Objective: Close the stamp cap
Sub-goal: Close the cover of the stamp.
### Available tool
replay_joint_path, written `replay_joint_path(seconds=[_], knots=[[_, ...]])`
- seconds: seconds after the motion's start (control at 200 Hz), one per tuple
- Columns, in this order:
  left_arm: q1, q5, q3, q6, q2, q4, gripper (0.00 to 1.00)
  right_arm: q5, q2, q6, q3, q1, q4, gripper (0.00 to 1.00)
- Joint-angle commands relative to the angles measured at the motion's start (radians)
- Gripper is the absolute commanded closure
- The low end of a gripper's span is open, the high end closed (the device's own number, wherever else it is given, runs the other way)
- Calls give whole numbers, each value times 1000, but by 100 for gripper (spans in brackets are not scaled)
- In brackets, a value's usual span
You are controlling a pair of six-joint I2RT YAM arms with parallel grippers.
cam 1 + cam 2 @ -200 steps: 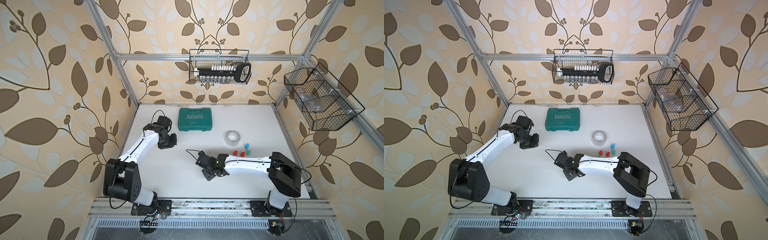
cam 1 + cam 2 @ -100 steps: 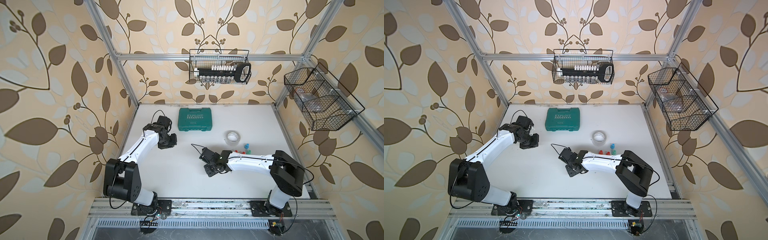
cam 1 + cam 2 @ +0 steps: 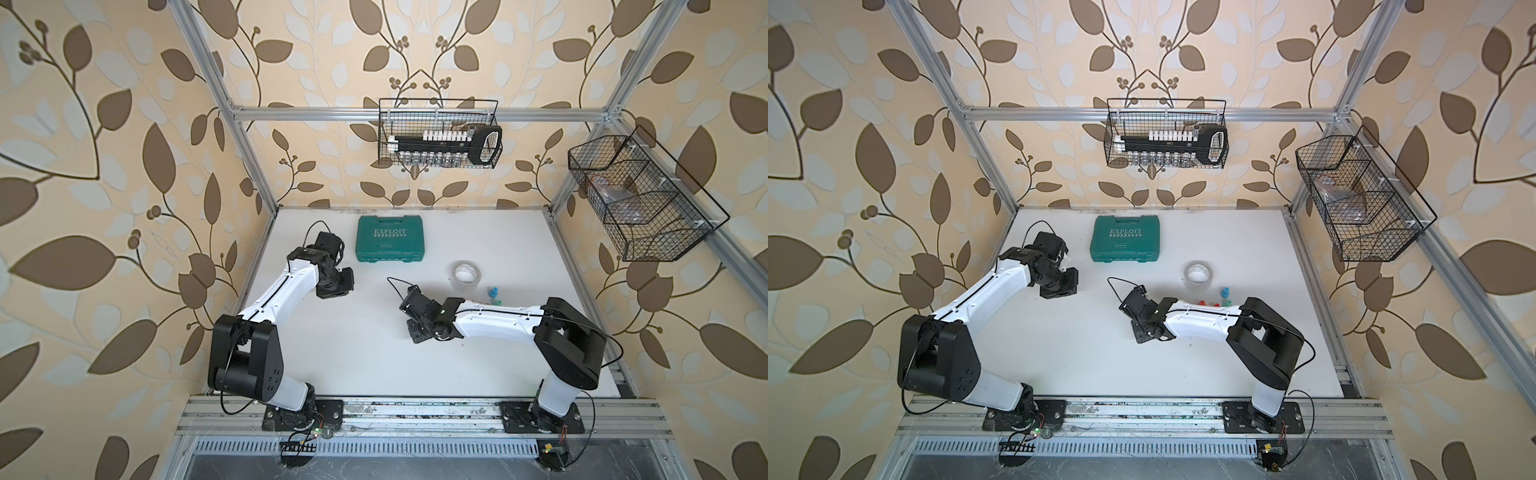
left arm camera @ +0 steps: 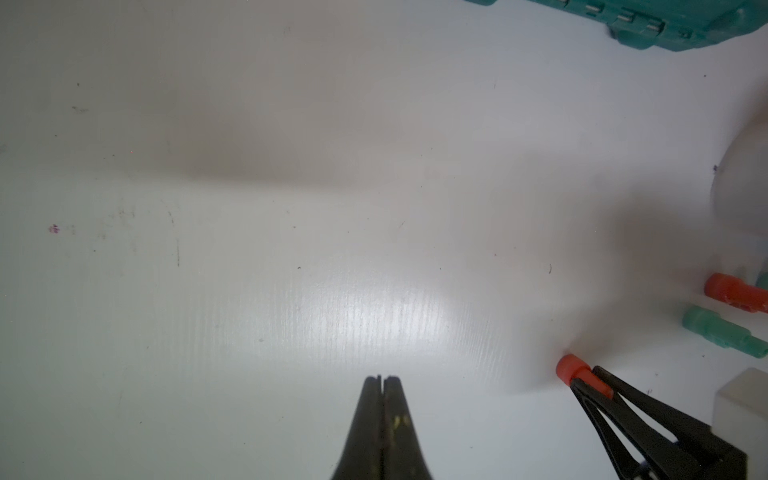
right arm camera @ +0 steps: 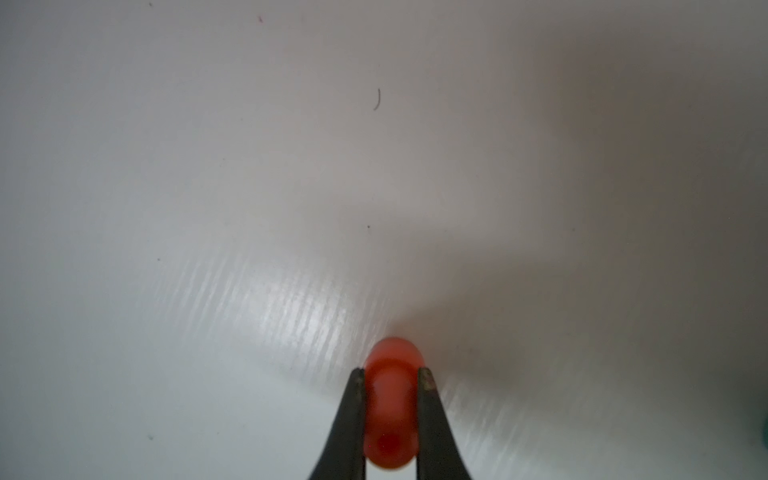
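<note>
My right gripper [image 5: 390, 376] is shut on a small red stamp [image 5: 390, 411], held low over the white table [image 3: 357, 353]; whether its cap is on I cannot tell. The left wrist view shows the same red stamp [image 4: 573, 370] pinched in the right gripper [image 4: 586, 380]. More stamps lie on the table past it, one red [image 4: 735, 297] and one green [image 4: 723, 334]. A top view shows a blue stamp [image 3: 1224, 289] and red ones [image 3: 1201, 302] just behind the right forearm. My left gripper [image 4: 380, 379] is shut and empty, apart at the left [image 3: 336, 286].
A green tool case [image 3: 390, 245] lies at the back of the table. A roll of clear tape [image 3: 466, 273] sits behind the stamps. Two wire baskets hang above, one on the back wall [image 3: 440, 139] and one on the right frame [image 3: 640, 203].
My right forearm has swung a little toward the back of the table, carrying the red stamp and partly covering the stamps behind it. The left arm has not moved.
</note>
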Motion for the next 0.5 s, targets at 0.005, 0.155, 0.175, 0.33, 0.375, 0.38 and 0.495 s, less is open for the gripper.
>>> replay_joint_path(seconds=[0.005,0.155,0.175,0.33,0.375,0.38,0.495], knots=[[4,-7,8,6,5,-19,97,-107,197,40,-136,-8,-234,100],[4,-2,8,3,7,-19,97,-86,209,30,-102,-9,-291,100],[4,0,8,5,8,-18,97,-82,204,26,-97,-9,-298,100],[4,11,12,4,16,-13,97,-88,139,-2,-71,-75,-317,100],[4,15,15,5,19,-15,97,-92,121,-16,-63,-104,-318,100],[4,15,15,5,20,-15,97,-92,119,-17,-62,-106,-318,100],[4,12,12,6,15,-16,97,-97,99,-67,-43,-195,-323,100]])
